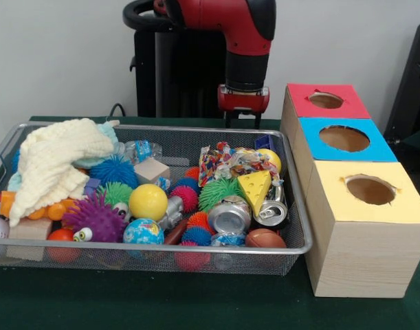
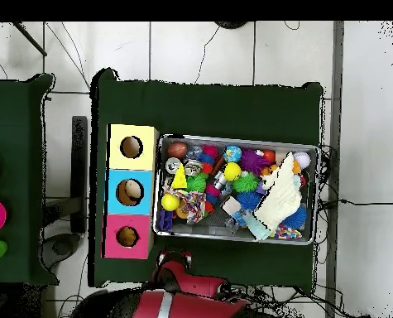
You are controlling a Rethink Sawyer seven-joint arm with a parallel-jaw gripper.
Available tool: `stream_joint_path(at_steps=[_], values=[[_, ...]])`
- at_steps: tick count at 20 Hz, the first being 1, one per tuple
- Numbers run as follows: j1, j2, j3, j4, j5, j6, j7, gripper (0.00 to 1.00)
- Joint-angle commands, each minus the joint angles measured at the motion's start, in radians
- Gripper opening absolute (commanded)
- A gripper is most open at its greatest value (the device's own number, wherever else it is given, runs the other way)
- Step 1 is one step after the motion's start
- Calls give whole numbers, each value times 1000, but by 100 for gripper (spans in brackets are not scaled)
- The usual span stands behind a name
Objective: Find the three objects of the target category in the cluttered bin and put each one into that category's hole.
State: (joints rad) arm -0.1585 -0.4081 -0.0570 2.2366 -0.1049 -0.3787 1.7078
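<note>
While the pincer (image 1: 242, 118) is hanging behind the wire bin (image 1: 295, 199), its grip wide open and empty, toys are lying heaped inside, awaiting sorting into the boxes' holes (image 1: 370, 190).

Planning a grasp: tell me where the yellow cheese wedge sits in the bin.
In the front view the yellow cheese wedge lies in the wire bin's right half, just above a crushed soda can and right of a green spiky ball.

Glossy red arm (image 1: 230, 24) with black joints, red wrist collar
</note>
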Motion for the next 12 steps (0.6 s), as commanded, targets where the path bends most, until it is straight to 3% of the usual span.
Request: stream_joint_path(at_steps=[1,12], values=[[51,-151,-25,-130,124,256,117,100],[95,-158,-68,-188,105,355,123,100]])
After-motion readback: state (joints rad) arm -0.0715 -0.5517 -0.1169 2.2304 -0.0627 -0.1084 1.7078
